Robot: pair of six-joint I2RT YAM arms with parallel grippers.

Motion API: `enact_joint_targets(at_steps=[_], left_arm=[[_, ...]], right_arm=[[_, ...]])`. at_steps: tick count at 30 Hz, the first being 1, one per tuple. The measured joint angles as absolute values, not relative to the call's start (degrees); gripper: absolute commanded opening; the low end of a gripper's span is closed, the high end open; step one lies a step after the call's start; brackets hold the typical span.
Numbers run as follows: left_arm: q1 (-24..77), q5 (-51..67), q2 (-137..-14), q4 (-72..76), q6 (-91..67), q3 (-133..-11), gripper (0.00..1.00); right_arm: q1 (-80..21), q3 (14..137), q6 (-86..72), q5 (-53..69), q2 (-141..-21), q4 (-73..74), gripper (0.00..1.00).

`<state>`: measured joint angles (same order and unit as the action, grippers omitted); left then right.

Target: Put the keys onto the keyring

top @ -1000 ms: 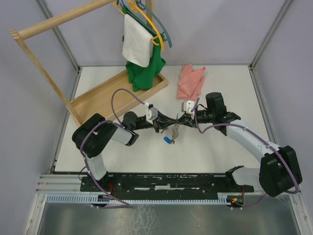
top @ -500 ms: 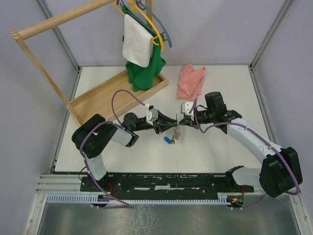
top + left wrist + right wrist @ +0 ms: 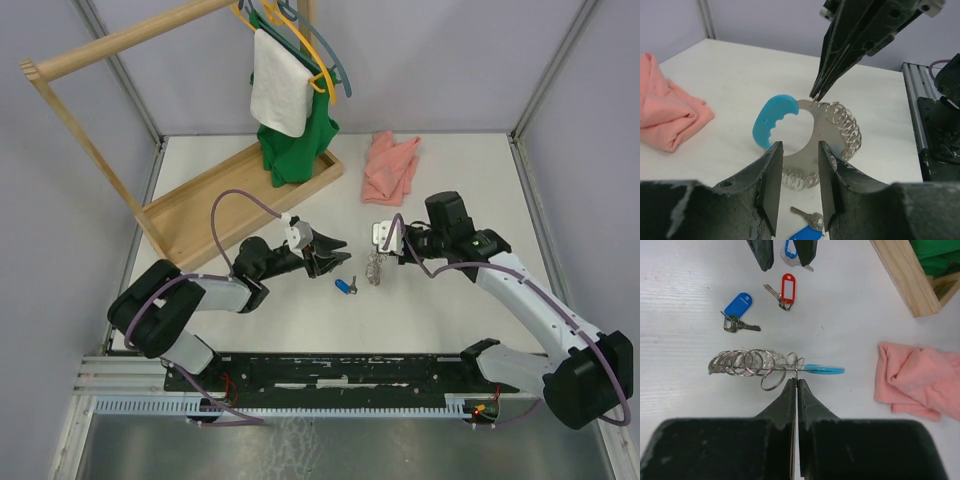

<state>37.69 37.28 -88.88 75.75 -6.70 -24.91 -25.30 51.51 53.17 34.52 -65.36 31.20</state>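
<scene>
Nothing clutters the gap between left pincer [image 3: 798,148] and keyring [image 3: 757,362]; table [image 3: 480,175] beyond lies open.

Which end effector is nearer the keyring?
Right. The right end effector is shut on the keyring, pinching its edge. The left end effector is open and faces the keyring from across a gap, not touching it.

The right tool [image 3: 796,384] pinches the keyring [image 3: 747,363] at its thin metal edge, jaws pressed together. Beyond it on the white counter [image 3: 685,285] lie a blue-tagged key [image 3: 738,305] and a red-tagged key [image 3: 787,288]. A pink cloth [image 3: 917,382] lies to the right.
</scene>
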Motion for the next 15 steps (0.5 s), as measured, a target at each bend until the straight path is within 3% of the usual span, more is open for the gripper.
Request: enact_joint_targets(at_steps=[8, 15], left_arm=[[38.65, 29.21, -83.2, 60.27, -6.74, -24.91, 0.42], [38.92, 26.24, -82.78, 55.4, -7.62, -24.08, 0.43]], right_arm=[[-27.27, 52.18, 63.29, 27.29, -62.5, 33.21, 0.01], [-28.01, 53.87, 69.89, 22.74, -62.5, 34.48, 0.01]])
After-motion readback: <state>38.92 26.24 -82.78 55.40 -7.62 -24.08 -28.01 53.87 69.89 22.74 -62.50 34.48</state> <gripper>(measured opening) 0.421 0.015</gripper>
